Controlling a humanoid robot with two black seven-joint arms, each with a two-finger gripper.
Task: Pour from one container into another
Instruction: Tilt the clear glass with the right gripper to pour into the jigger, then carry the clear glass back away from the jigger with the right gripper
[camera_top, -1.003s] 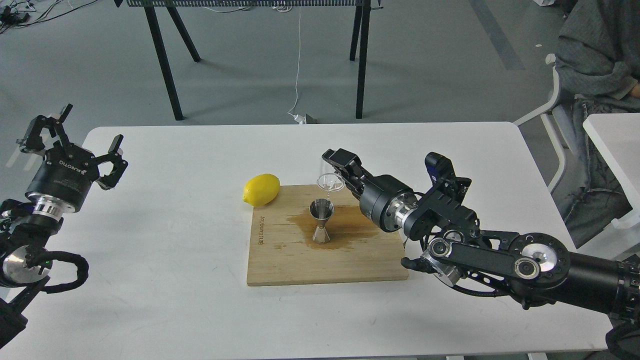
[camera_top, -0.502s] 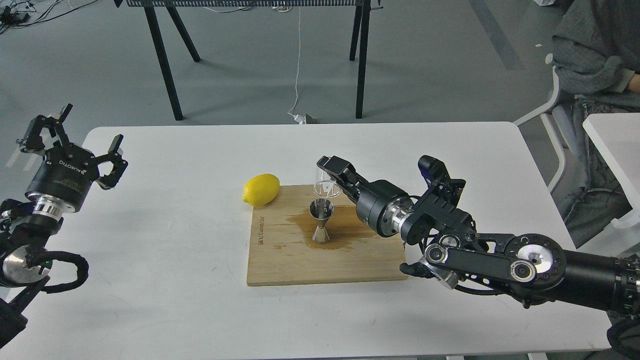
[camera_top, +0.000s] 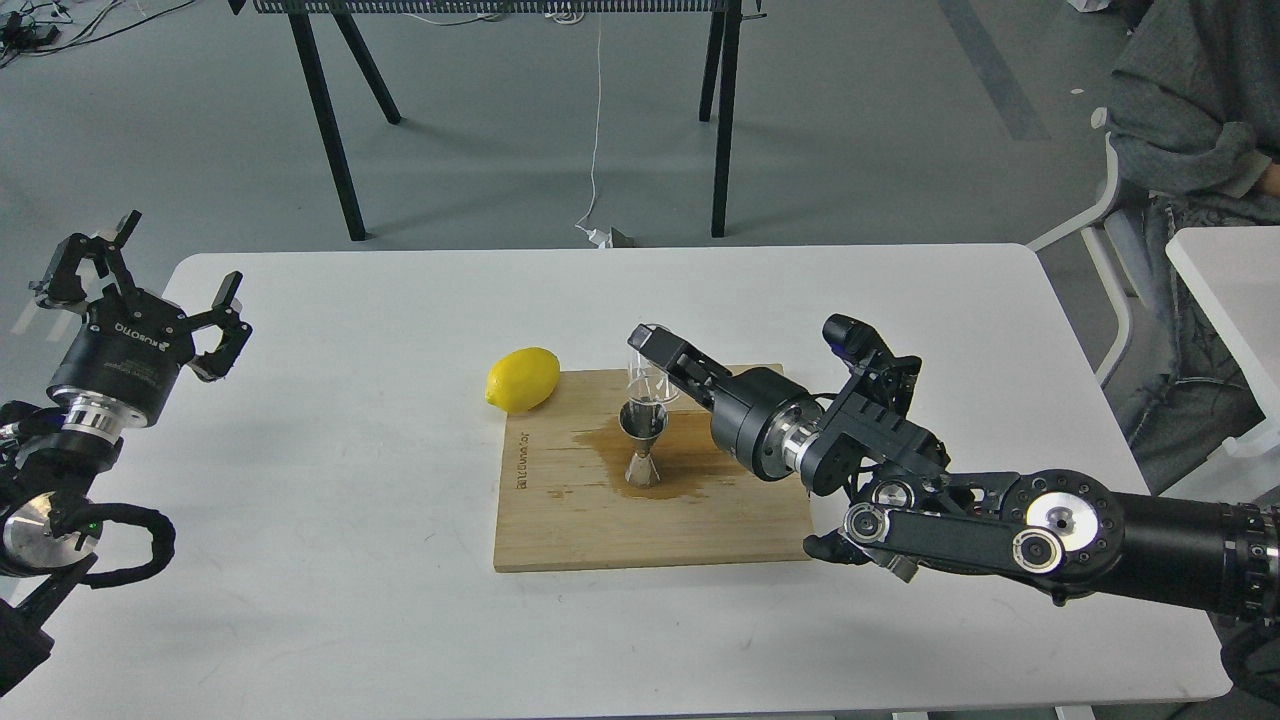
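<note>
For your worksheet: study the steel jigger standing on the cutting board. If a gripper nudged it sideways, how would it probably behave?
The jigger would probably tip rather than slide: it stands upright on a small base with a pinched waist. Its polished steel looks slippery to pinch. The wet brown stain on the cutting board around it could let the foot skid first.

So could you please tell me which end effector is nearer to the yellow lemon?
Right. The right end effector sits just right of the yellow lemon, holding the small clear cup; the left end effector hangs beyond the table's left edge.
</note>
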